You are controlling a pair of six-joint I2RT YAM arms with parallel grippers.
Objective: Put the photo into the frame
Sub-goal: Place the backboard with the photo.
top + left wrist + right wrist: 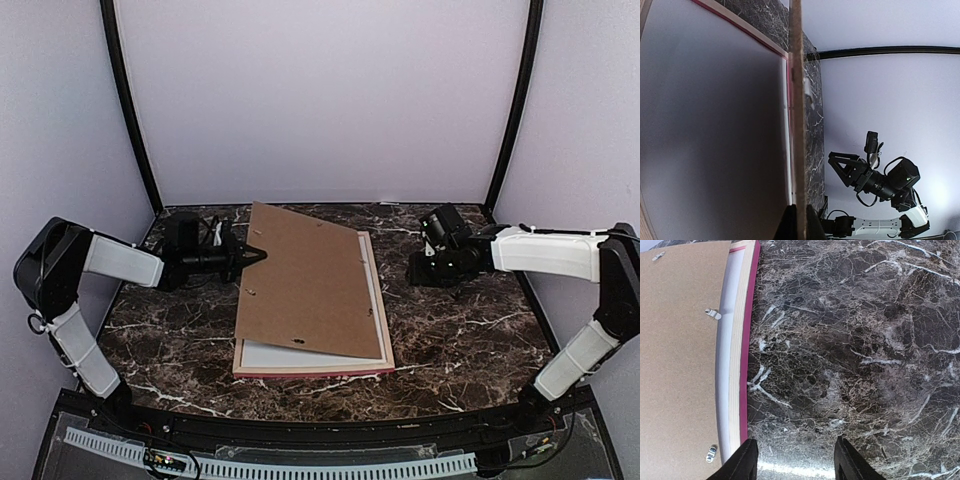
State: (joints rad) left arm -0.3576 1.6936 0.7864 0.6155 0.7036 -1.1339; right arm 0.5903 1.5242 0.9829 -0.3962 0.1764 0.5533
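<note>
Since the photo's dark printed side shows in no view, its place is uncertain. A whitish sheet (300, 357) lies in the recess of the frame (381, 310), and I cannot tell whether that is the print turned face down. The frame rests pink face down near the middle of the counter (470, 330), pale wood upward.

Over it the brown backing board (305, 280) sits skewed, out of line with the recess. Its left edge is raised and pinched by the left end effector (262, 255). The right end effector (796, 460) is spread and empty, over bare marble near the frame's right rail.

The step seems to be handling the board. To do it well, I would keep the pinch firm, turn the board square to the recess before lowering it, and mind the small metal clips (713, 314). The free arm could steady the rail so that the frame does not slide.

The counter is dark stone with white veins and looks slippery. Pale lilac walls (320, 100) and black corner poles (130, 110) close the space in.
</note>
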